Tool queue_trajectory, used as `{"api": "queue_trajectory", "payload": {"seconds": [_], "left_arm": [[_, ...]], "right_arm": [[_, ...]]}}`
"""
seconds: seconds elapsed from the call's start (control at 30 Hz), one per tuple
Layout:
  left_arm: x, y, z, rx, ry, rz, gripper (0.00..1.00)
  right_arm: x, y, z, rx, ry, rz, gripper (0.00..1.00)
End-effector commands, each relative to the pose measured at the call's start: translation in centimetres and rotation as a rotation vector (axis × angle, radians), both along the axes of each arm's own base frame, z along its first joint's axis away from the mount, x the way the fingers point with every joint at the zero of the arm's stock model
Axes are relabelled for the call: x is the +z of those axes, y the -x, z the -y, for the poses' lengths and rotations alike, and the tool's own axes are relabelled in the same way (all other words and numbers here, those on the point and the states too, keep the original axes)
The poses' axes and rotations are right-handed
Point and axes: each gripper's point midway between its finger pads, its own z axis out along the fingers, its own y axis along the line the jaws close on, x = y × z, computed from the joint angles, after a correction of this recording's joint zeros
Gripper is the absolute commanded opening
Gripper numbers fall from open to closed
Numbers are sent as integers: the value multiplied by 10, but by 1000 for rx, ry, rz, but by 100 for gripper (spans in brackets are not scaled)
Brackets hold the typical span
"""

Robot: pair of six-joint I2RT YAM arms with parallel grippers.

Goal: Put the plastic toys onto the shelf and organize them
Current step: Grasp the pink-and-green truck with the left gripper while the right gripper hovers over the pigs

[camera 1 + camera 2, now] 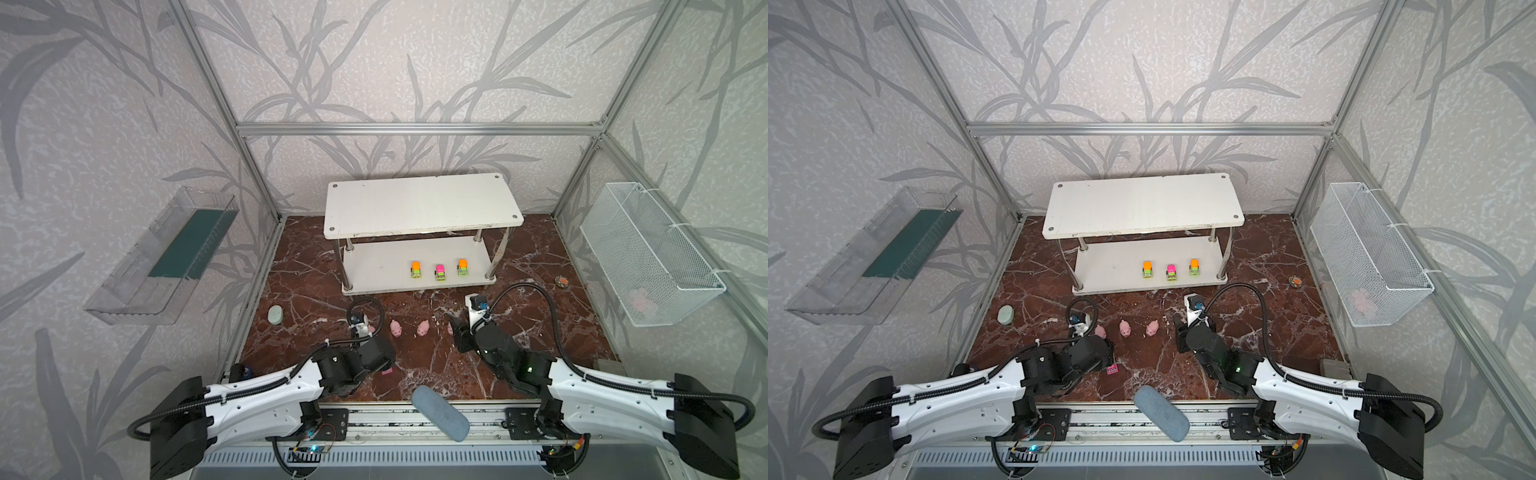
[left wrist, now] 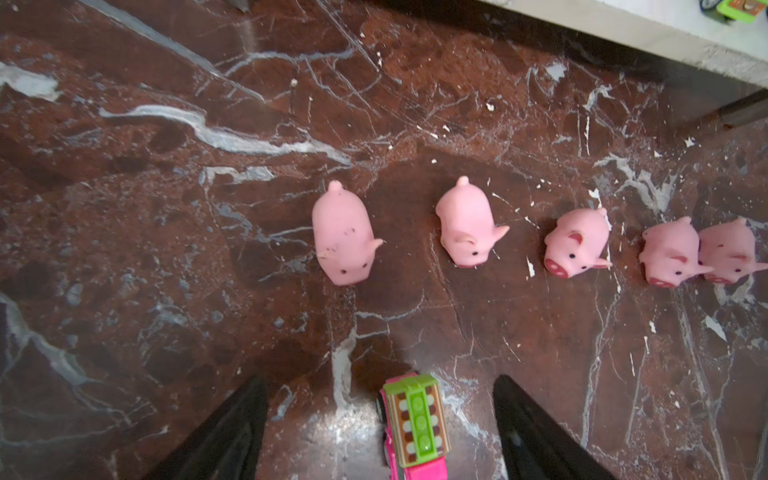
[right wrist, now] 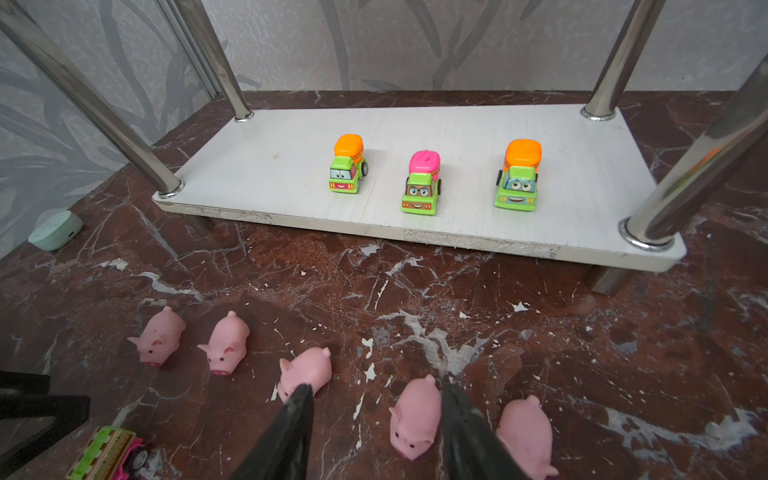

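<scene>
Five pink pigs stand in a row on the marble floor in front of the shelf (image 1: 415,203); the left wrist view shows them from the pig (image 2: 343,237) at one end to the pig (image 2: 727,251) at the other. Three green trucks (image 3: 348,164) (image 3: 422,183) (image 3: 518,176) stand on the shelf's lower board (image 3: 270,166). My left gripper (image 2: 380,380) is open, its fingers either side of a pink-and-green truck (image 2: 415,428) on the floor, not touching it. My right gripper (image 3: 376,388) is part open above the floor, not around any pig.
A pale-green oval object (image 1: 275,314) lies left of the pigs. A blue-grey pad (image 1: 440,412) overhangs the front rail. A clear tray (image 1: 162,257) hangs on the left wall and a wire-mesh basket (image 1: 648,253) on the right. A small orange item (image 1: 563,281) sits right of the shelf.
</scene>
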Motion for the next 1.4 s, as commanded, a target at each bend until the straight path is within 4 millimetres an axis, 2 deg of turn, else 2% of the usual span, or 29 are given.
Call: {"api": "queue_trajectory", "payload": {"seconds": [0.0, 0.1, 0.33, 0.6, 0.73, 1.17, 1.37], "left_arm": [[7, -1, 4, 43, -13, 21, 83], [7, 1, 11, 37, -41, 19, 82], [-11, 4, 20, 51, -65, -42, 77], [-30, 8, 20, 88, -72, -91, 69], [-38, 9, 21, 102, -65, -100, 62], [-41, 7, 17, 117, -92, -94, 44], [-42, 7, 17, 122, -94, -96, 32]], "right_arm": [[-2, -1, 4, -8, -31, -5, 51], [-5, 0, 9, -9, -40, -10, 51], [-10, 3, 19, -14, -49, -21, 51], [-18, 5, 33, -35, -68, -42, 51], [-20, 6, 37, -45, -70, -43, 51], [-26, 1, 37, -54, -68, -61, 51], [-31, 1, 38, -56, -66, -73, 50]]}}
